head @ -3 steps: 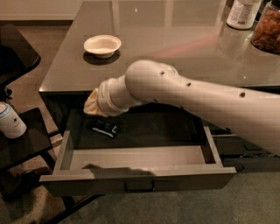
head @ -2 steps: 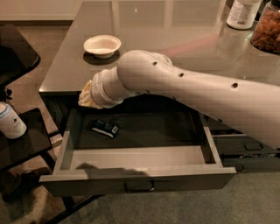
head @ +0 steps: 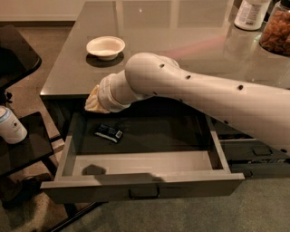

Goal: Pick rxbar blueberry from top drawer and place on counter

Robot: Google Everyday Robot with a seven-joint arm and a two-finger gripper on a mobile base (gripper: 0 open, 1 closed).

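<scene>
Just below pincer (head: 93, 100), rxbar blueberry (head: 108, 132) sits in top drawer (head: 190, 185) w/o contact.

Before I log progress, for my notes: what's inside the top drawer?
Only the rxbar blueberry on the top drawer's floor, left of middle. The hand hovers above its back-left corner; the arm covers the back edge.

Nothing legible anywhere. Pale lettering on the bar (head: 108, 132) in the drawer (head: 136, 190), too small to read. Label on the bottle (head: 250, 13) at the far right of the surface (head: 181, 27), equally unreadable. Tool (head: 94, 100) at the surface's front edge, over the drawer's back left corner, near the bar
</scene>
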